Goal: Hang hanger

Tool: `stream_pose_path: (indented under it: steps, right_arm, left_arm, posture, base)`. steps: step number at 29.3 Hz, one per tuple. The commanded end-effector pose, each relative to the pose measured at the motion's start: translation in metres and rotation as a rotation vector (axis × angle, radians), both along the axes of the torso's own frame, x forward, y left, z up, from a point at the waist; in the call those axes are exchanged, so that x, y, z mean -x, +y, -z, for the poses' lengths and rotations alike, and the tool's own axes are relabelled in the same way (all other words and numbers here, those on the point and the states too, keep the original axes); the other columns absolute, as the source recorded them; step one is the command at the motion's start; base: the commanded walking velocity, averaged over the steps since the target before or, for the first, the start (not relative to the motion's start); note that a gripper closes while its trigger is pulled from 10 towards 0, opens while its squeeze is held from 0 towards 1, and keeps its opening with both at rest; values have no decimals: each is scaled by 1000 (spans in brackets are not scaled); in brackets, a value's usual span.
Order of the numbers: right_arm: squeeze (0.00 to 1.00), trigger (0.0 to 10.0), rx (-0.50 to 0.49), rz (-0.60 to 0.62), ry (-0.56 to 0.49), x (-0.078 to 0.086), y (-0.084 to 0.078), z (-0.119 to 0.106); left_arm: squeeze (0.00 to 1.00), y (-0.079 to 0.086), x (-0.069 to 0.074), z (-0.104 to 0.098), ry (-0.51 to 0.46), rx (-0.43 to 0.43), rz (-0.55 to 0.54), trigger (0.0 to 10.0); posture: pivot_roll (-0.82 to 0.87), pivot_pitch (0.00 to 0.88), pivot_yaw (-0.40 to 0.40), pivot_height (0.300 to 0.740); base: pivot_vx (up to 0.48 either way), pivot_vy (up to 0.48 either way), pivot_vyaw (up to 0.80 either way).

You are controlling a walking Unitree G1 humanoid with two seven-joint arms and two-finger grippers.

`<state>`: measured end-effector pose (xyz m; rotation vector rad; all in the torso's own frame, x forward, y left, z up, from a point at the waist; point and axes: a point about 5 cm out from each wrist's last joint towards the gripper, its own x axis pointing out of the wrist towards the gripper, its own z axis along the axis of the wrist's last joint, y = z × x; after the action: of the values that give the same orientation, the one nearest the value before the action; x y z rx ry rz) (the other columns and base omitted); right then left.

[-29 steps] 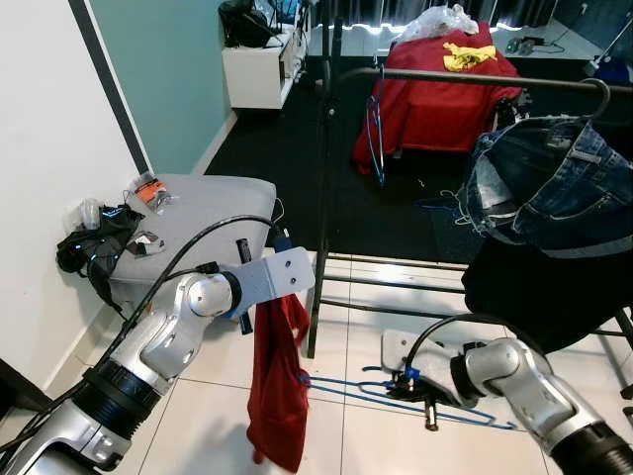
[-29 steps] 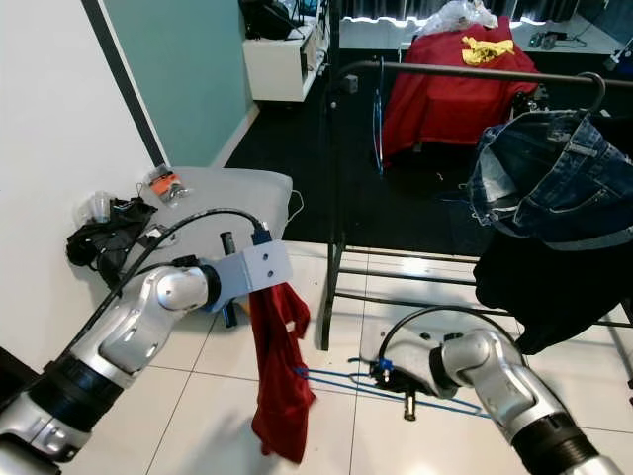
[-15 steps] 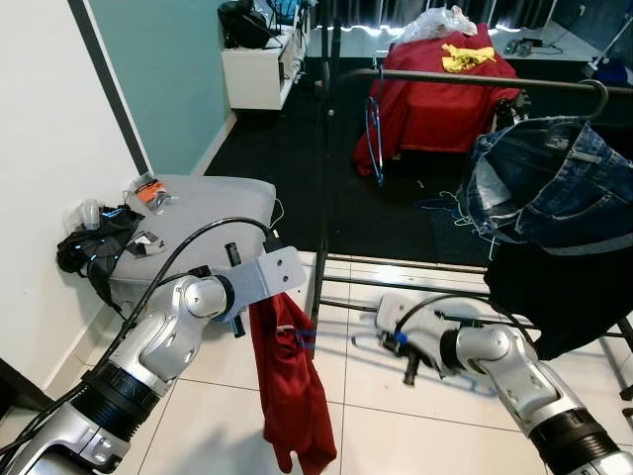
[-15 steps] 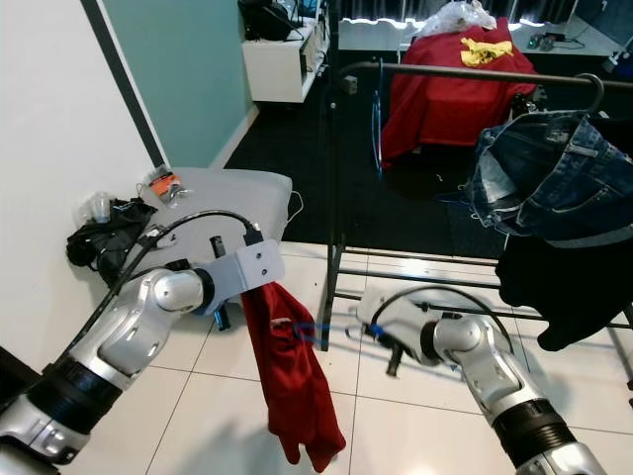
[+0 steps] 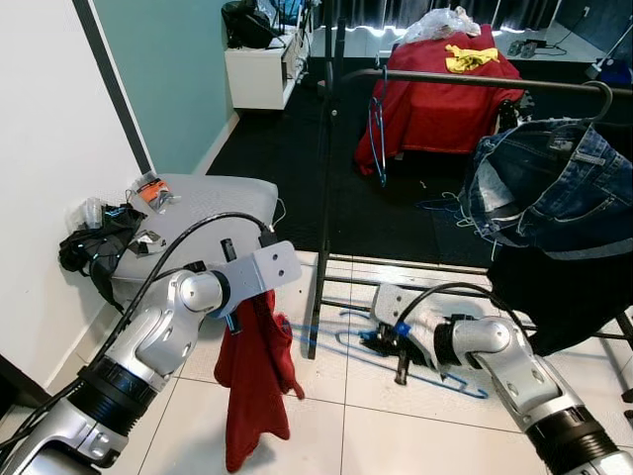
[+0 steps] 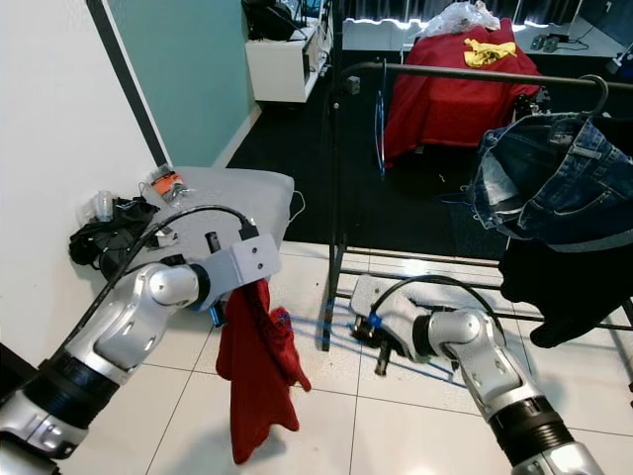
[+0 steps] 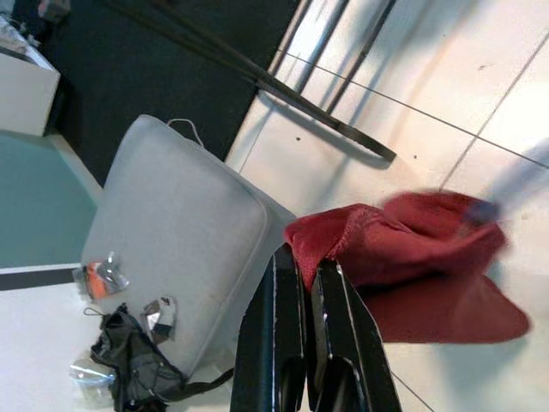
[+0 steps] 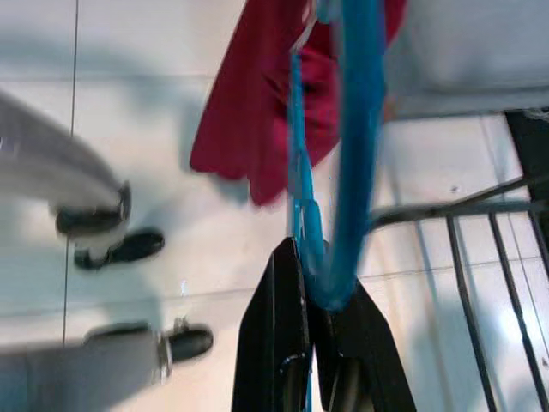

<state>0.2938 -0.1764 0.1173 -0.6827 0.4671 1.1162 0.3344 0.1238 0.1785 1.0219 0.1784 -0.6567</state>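
The blue hanger [image 5: 415,361] sits low over the tiled floor [image 5: 336,435], long axis roughly level, running from the right gripper [image 5: 381,341] across toward the red garment [image 5: 252,381]. That gripper's fingers [image 8: 287,335] are pinched tight on the hanger's blue wire. The left gripper [image 7: 302,283] has its fingers closed on the top of the red garment, which dangles limp beside the rack's upright post [image 5: 319,228]. Jeans [image 5: 549,183] drape from the dark rail [image 5: 475,81] overhead. A grey cushion [image 5: 193,213] lies by the wall, small clutter on it.
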Motion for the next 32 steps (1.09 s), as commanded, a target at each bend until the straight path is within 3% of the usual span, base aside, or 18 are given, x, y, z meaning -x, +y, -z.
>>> stream_pose_path:
  steps: [1, 2, 3, 6, 13, 21, 24, 27, 32]
  right_arm:
    - [0, 10000, 44, -14, -3, 0, 0, 2]
    - [0, 10000, 44, -14, -3, 0, 0, 2]
    - [0, 10000, 123, -51, 37, 5, -6, 4]
    - [0, 10000, 136, -43, 7, 3, -7, 3]
    - [0, 10000, 45, 38, -106, -14, 2, -11]
    - [0, 10000, 11, 154, -139, -27, 1, -19]
    - [0, 10000, -25, 185, -113, -29, 1, -22]
    - [0, 10000, -68, 137, -37, -23, 7, -23]
    - [0, 10000, -27, 56, 48, -15, 13, -10]
  left_arm:
    - [0, 3, -3, -2, -9, -18, -16, 10000]
    - [0, 3, -3, -2, -9, -18, -16, 10000]
    - [0, 4, -4, -4, -14, -18, -20, 10000]
    - [0, 4, -4, -4, -16, -17, -20, 10000]
    - [0, 1, -3, -6, -12, -13, -6, 10000]
    - [0, -1, -1, -7, -8, -14, 5, 10000]
    - [0, -2, -1, -7, -7, -15, 9, 10000]
    - [0, -3, 0, -7, -6, -15, 13, 10000]
    - [0, -12, -1, -9, -9, -6, 39, 10000]
  posture:
    - [-1, 42, 27, 740]
    - [-1, 42, 27, 740]
    - [-1, 43, 28, 740]
    - [0, 45, 26, 740]
    - [-1, 49, 30, 740]
    - [1, 50, 28, 740]
    - [0, 51, 29, 740]
    - [-2, 53, 32, 740]
    - [-6, 56, 33, 740]
  base:
    - [0, 0, 0]
    - [0, 0, 0]
    - [0, 0, 0]
    - [0, 0, 0]
    - [0, 0, 0]
    - [0, 0, 0]
    - [0, 0, 0]
    - [0, 0, 0]
    - [0, 0, 0]
